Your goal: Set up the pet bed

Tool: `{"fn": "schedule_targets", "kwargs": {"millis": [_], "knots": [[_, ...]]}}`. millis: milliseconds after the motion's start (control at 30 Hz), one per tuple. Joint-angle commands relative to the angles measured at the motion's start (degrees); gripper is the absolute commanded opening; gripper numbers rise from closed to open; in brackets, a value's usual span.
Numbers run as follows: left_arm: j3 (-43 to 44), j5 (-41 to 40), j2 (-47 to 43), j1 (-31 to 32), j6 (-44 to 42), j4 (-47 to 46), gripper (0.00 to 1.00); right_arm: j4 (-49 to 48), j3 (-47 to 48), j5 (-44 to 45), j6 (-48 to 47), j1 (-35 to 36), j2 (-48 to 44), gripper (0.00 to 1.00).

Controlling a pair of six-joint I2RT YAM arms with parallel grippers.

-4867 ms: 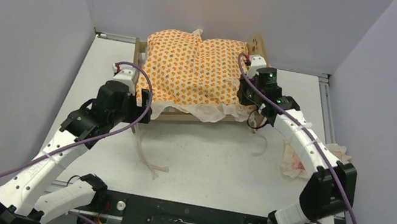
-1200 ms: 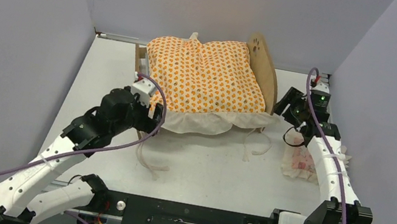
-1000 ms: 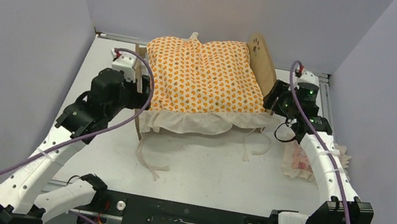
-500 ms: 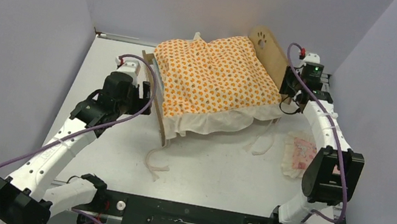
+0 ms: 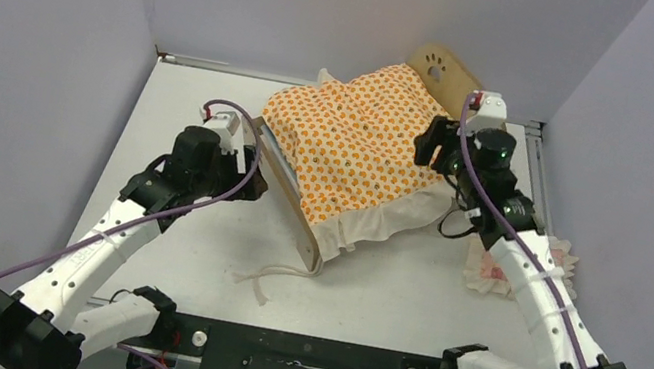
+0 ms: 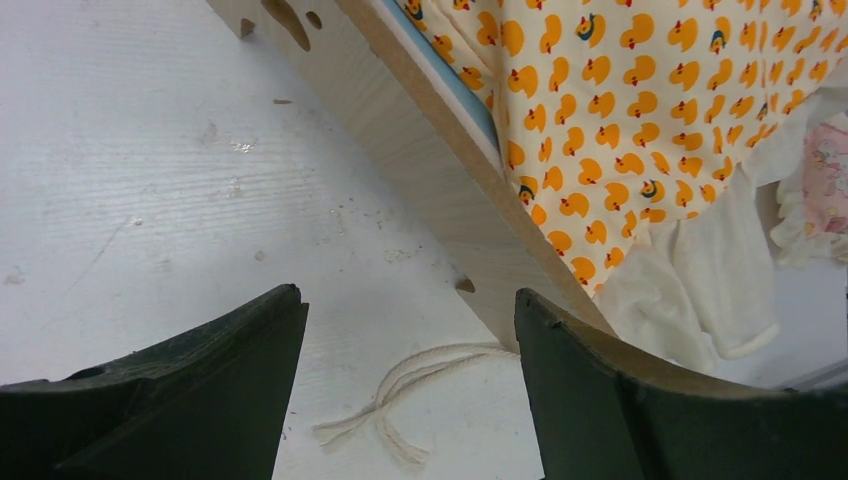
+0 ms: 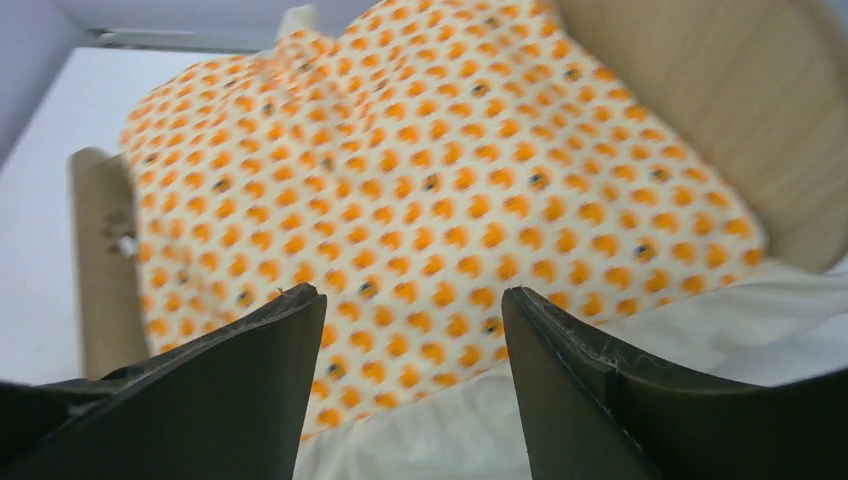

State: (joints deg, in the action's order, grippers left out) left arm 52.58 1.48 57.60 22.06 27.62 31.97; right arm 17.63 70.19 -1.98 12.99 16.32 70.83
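The pet bed (image 5: 288,200) stands slantwise on the table, its paw-print headboard (image 5: 439,65) at the back right and its plywood footboard toward the front left. The orange-patterned mattress (image 5: 360,145) lies on it, with the white ruffle hanging over the near side. My left gripper (image 5: 242,165) is open just left of the footboard (image 6: 420,170), with only table and a tie string (image 6: 420,385) between its fingers. My right gripper (image 5: 428,147) hangs open above the mattress (image 7: 450,180) near the headboard (image 7: 720,100), holding nothing.
A small pink frilled pillow (image 5: 491,270) lies on the table at the right, partly hidden by my right arm. A cream tie string (image 5: 263,280) trails in front of the bed's near corner. Grey walls close in the table on three sides.
The bed has swung round so its footboard points toward the front. My right gripper has come from behind the headboard to above the mattress. The left gripper has stayed beside the footboard.
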Motion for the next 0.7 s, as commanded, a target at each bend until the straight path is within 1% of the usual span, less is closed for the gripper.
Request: {"fn": "schedule_targets", "kwargs": {"millis": [0,133,233,367,500,567,667], "knots": [[0.1,3.9,1.1,1.3,3.2,-6.1,0.74,-0.1,-8.1,0.2,12.3,7.8,-5.9,0.65],[0.6,2.6,3.7,4.0,5.6,-8.6,0.74,1.4,-13.8,1.8,21.4,16.8,-9.1,0.64],[2.0,0.5,6.8,6.4,7.2,-9.9,0.74,2.2,-16.1,5.4,26.0,22.6,-9.3,0.63],[3.7,-4.7,10.9,9.7,8.1,-11.6,0.74,2.9,-16.6,7.8,29.2,29.3,-7.8,0.62],[3.4,-8.7,14.1,10.9,8.7,-12.9,0.73,7.4,-15.4,16.0,31.0,34.6,-4.8,0.62],[2.5,-9.6,15.1,11.0,8.8,-13.9,0.69,8.8,-15.4,18.2,30.9,35.9,-3.3,0.62],[1.5,-10.9,15.8,11.0,8.5,-14.5,0.57,10.6,-16.1,20.0,31.6,36.2,-1.5,0.59]]}}
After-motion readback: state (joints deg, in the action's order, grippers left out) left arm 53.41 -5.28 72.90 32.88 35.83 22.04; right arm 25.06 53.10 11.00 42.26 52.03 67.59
